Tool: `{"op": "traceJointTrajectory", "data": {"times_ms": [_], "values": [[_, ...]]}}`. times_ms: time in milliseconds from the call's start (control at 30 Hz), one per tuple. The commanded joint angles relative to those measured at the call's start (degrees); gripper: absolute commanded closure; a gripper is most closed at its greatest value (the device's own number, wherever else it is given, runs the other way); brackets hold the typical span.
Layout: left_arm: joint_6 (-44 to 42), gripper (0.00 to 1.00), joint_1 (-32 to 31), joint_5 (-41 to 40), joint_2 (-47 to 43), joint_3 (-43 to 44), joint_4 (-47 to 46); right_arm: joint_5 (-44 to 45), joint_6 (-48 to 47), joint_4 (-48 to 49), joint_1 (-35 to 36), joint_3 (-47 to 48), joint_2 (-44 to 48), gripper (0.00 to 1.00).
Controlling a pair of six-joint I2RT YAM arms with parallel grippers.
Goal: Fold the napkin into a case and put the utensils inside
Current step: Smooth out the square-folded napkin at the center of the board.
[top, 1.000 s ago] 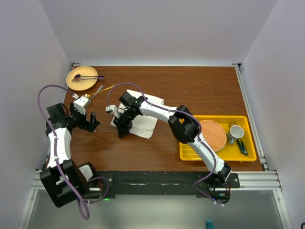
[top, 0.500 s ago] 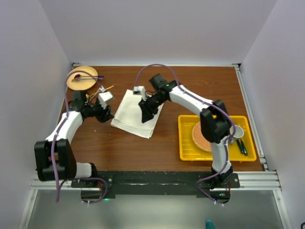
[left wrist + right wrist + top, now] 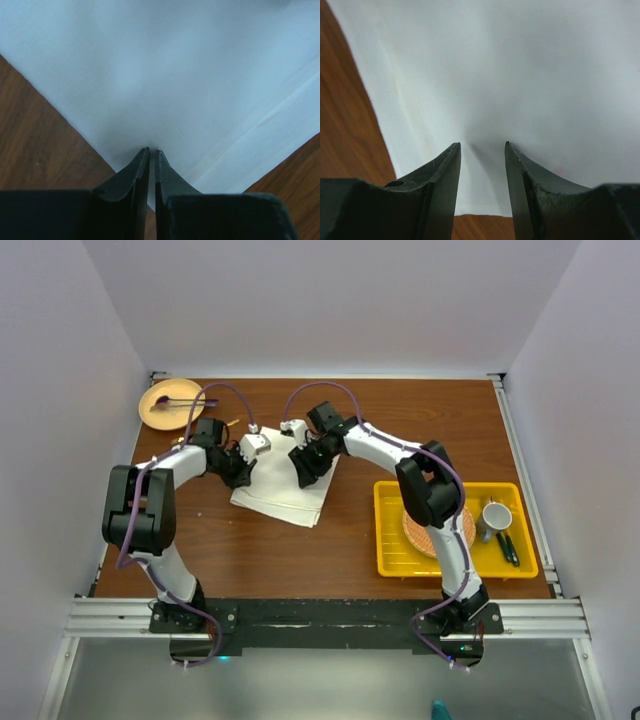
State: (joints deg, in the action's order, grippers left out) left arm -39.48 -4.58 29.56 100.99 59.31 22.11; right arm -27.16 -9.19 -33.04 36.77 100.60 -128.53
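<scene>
Napkin (image 3: 283, 496): cream cloth lying flat on the table (image 3: 400, 425), a little toward 9 o'clock of the table's middle, set askew. Layered edges show in both wrist views.
Left claw (image 3: 151, 150): at the napkin's 10 o'clock edge. Jaws drawn almost together, over the cloth, which lies flat under the tips.
Right claw (image 3: 482, 145): over the napkin, just right of its middle. Jaws stand apart with the tips down on the cloth, which runs loose between them. Nothing is clamped.
Arms: both reach in from the near edge and meet over the napkin.
Plate (image 3: 158, 412): tan, at the table's 10 o'clock corner, with a purple utensil (image 3: 190, 400) on it.
Tray (image 3: 455, 489): yellow, at 4 o'clock. Holds a woven orange mat (image 3: 414, 530), a mug (image 3: 495, 515) and green-handled utensils (image 3: 510, 548).
</scene>
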Motion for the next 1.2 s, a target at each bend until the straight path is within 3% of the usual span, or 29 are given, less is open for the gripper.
{"op": "traceJointTrajectory", "data": {"times_ms": [0, 233, 400, 533, 700, 933, 1167], "values": [[-4.02, 0.89, -0.17, -4.51, -3.25, -4.80, 3.99, 1.85, -4.68, -1.06, -0.30, 6.09, -3.47, 0.55], [-0.69, 0.89, -0.17, -1.88, -12.47, -11.14, 6.54, -5.62, -16.19, -6.59, -0.30, 7.96, -1.39, 0.55], [-0.32, 0.68, 0.36, 2.15, -18.45, -12.63, 6.02, -8.61, -18.94, -8.09, -1.00, 2.42, 5.38, 0.49], [-5.24, 0.61, 0.36, 8.30, -24.51, -13.95, 5.40, -6.60, -9.91, -9.67, -2.14, -1.00, 9.61, 0.47], [-9.99, 0.55, -1.22, 10.78, -25.23, -14.66, 4.53, -4.75, -0.23, -8.54, -4.16, -7.42, 13.65, 0.44], [-9.64, 0.52, -10.61, 5.17, -21.72, -14.31, -3.29, -7.12, 7.51, -8.71, -9.09, -11.21, 14.10, 0.45], [-10.08, 0.54, -20.28, -0.64, -17.50, -14.22, -8.66, -8.09, 8.75, -8.80, -10.49, -13.67, 15.32, 0.46]]}}
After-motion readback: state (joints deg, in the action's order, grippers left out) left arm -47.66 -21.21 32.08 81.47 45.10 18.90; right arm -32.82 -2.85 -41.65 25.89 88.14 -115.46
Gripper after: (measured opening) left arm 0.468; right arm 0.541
